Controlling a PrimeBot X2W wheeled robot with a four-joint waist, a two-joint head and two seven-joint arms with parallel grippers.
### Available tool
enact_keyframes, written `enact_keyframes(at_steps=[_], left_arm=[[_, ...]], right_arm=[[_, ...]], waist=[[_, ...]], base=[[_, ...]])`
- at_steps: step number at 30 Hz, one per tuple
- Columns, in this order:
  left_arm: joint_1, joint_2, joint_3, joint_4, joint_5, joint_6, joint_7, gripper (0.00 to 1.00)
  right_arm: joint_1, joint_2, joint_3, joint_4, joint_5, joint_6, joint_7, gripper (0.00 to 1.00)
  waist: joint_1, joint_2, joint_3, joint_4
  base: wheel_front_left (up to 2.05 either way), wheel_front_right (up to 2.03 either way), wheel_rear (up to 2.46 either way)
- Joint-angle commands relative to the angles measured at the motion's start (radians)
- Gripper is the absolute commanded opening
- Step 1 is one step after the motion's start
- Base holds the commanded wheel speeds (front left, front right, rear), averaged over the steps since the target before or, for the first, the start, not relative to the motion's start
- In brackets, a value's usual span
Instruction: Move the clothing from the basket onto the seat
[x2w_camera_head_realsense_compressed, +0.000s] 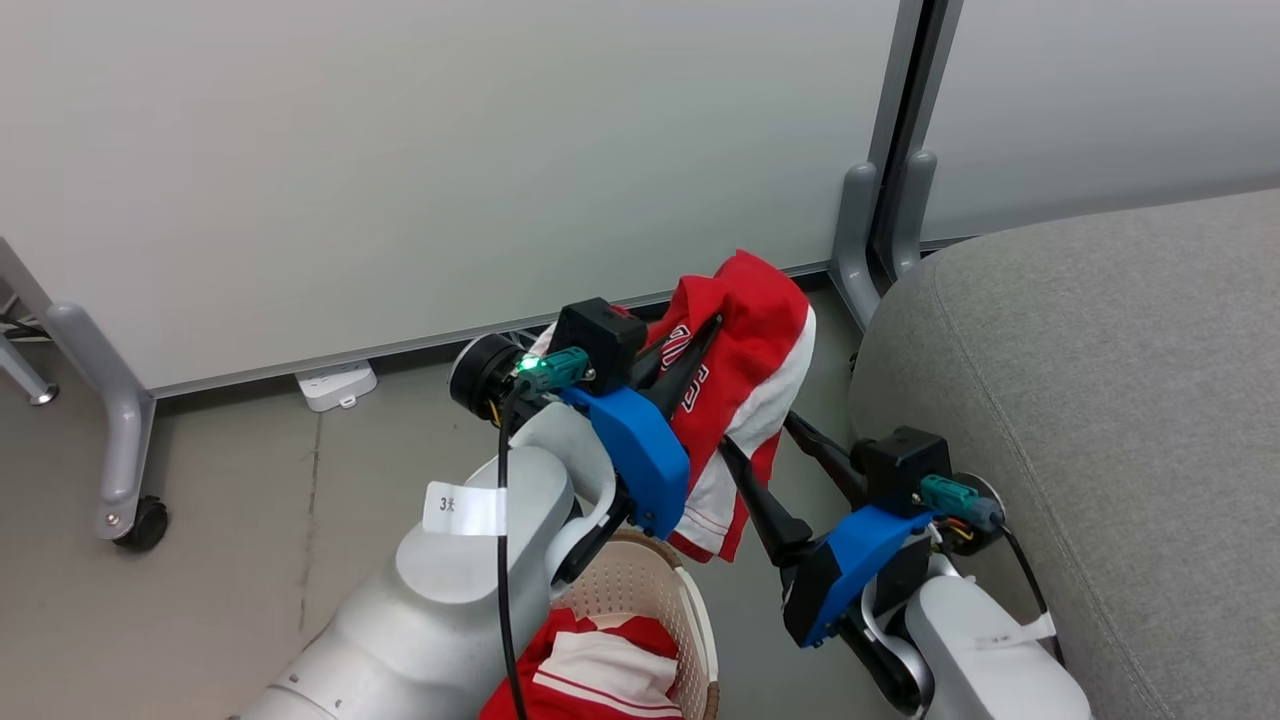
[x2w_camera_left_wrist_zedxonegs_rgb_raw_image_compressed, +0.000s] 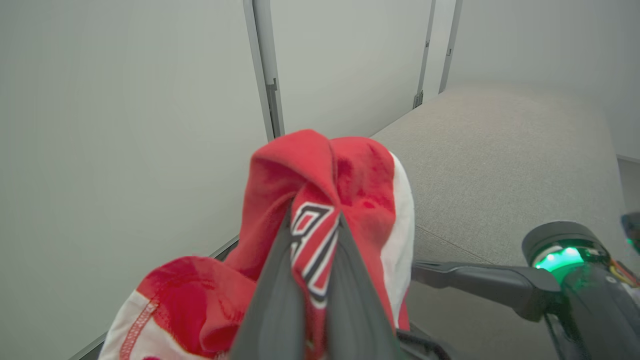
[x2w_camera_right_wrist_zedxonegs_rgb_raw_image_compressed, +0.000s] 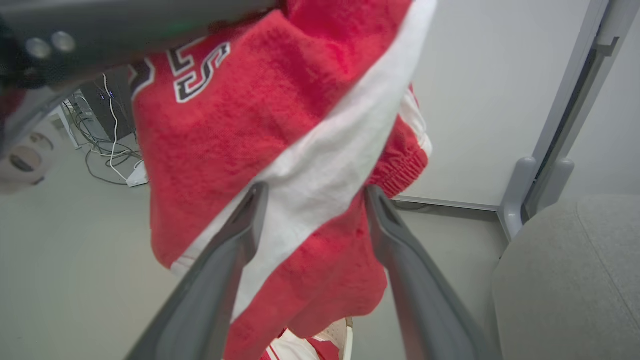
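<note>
My left gripper (x2w_camera_head_realsense_compressed: 706, 332) is shut on a red garment (x2w_camera_head_realsense_compressed: 750, 380) with white panels and dark lettering, holding it up in the air left of the seat. In the left wrist view the fingers (x2w_camera_left_wrist_zedxonegs_rgb_raw_image_compressed: 280, 280) pinch the lettered fabric (x2w_camera_left_wrist_zedxonegs_rgb_raw_image_compressed: 320, 235). My right gripper (x2w_camera_head_realsense_compressed: 757, 432) is open, its tips at the hanging cloth's lower part; in its wrist view the garment (x2w_camera_right_wrist_zedxonegs_rgb_raw_image_compressed: 280, 125) hangs across the spread fingers (x2w_camera_right_wrist_zedxonegs_rgb_raw_image_compressed: 247, 220). A second red and white garment (x2w_camera_head_realsense_compressed: 600, 665) lies in the cream basket (x2w_camera_head_realsense_compressed: 690, 590) below. The grey seat (x2w_camera_head_realsense_compressed: 1100, 400) is at the right.
Pale partition panels stand behind, on grey legs with a caster (x2w_camera_head_realsense_compressed: 130, 440) and a double post (x2w_camera_head_realsense_compressed: 885, 230) next to the seat's corner. A white power strip (x2w_camera_head_realsense_compressed: 337, 385) and loose cables (x2w_camera_right_wrist_zedxonegs_rgb_raw_image_compressed: 107, 150) lie on the grey floor at the left.
</note>
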Motion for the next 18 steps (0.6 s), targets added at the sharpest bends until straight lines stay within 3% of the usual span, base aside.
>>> enact_keyframes(at_steps=[1, 17, 18], left_arm=[[-0.019, -0.001, -0.008, -0.006, 0.001, -0.001, -0.001, 0.0], [-0.022, 0.009, -0.059, -0.021, -0.025, -0.001, 0.009, 0.0], [-0.023, 0.009, -0.061, -0.021, -0.027, -0.001, 0.008, 0.0]], right_arm=[[-0.028, -0.004, 0.018, 0.024, 0.039, 0.0, -0.013, 1.0], [-0.17, -0.048, 0.234, 0.109, 0.21, 0.0, -0.065, 1.0], [-0.176, -0.048, 0.248, 0.113, 0.219, 0.0, -0.066, 0.78]], waist=[[-0.0001, -0.0001, 0.0, 0.003], [-0.0001, -0.0001, -0.002, -0.004], [-0.0001, -0.0001, -0.002, -0.005]], base=[[0.0, 0.0, 0.0], [0.0, 0.0, 0.0], [0.0, 0.0, 0.0]])
